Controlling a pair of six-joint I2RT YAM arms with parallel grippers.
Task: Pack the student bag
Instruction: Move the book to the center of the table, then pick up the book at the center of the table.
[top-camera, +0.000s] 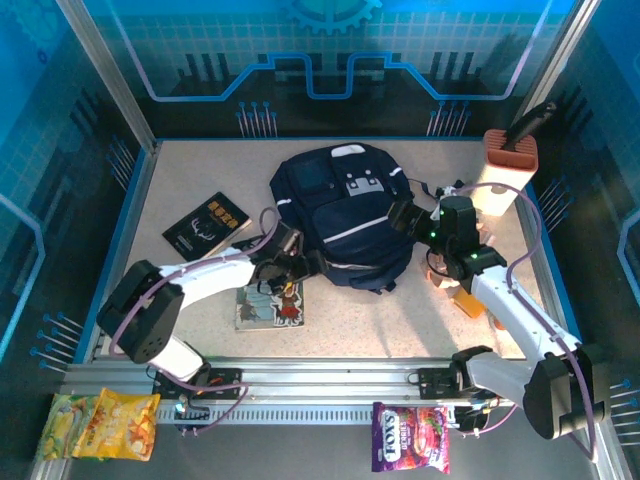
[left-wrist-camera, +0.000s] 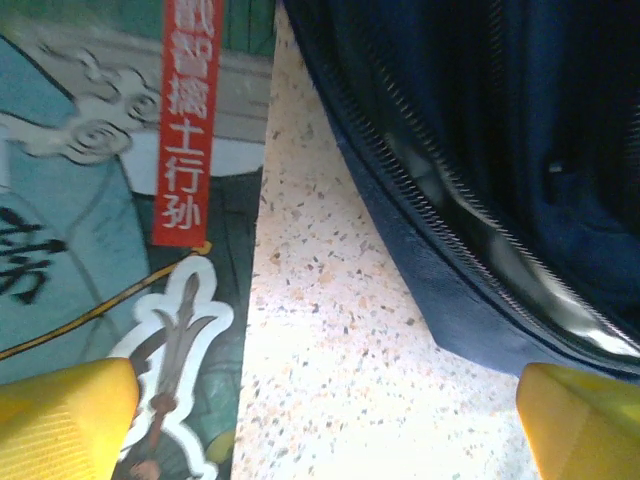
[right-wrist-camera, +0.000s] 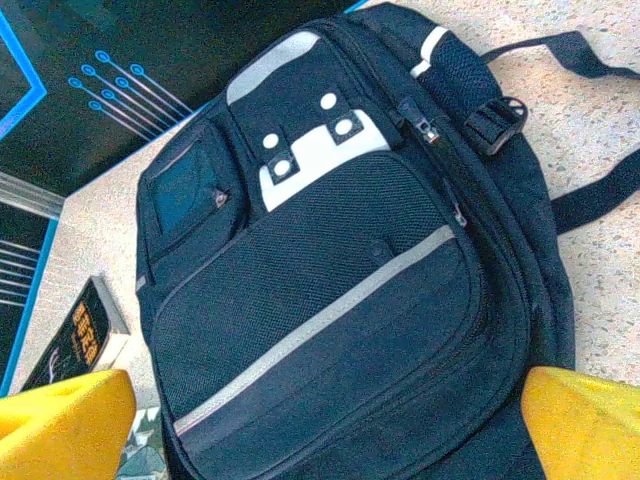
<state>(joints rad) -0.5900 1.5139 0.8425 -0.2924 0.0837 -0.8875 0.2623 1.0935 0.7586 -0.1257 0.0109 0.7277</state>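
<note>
bag look: the student bag (top-camera: 345, 215) is dark navy fabric with thin pale stripes across its front pockets, a grey-white patch with round studs near its top, and dark straps trailing off to the right.
bag zip: in the left wrist view the zip along the bag's (left-wrist-camera: 500, 150) edge is parted a little, and a shiny lining shows in the gap.
bag place: it lies flat in the middle of the tabletop (top-camera: 380, 320), top end toward the far side.
left arm: it reaches from the near-left base toward the far right, low over the tabletop.
left claw (top-camera: 290, 262): released, with nothing between the yellow fingers (left-wrist-camera: 60, 420); a comic book (left-wrist-camera: 120, 200) lies under the left finger and the bag's edge is just beside the right one.
right arm: it rises from the near-right base, bent at the elbow, and points left.
right claw (top-camera: 408, 215): released, with nothing held; it is at the bag's right side, looking down across the bag's (right-wrist-camera: 330, 270) front.
bag to claws: the bag lies between the two claws; i cannot tell whether either one touches it.
nearby: a black book (top-camera: 207, 225) lies to the left of the bag.
</note>
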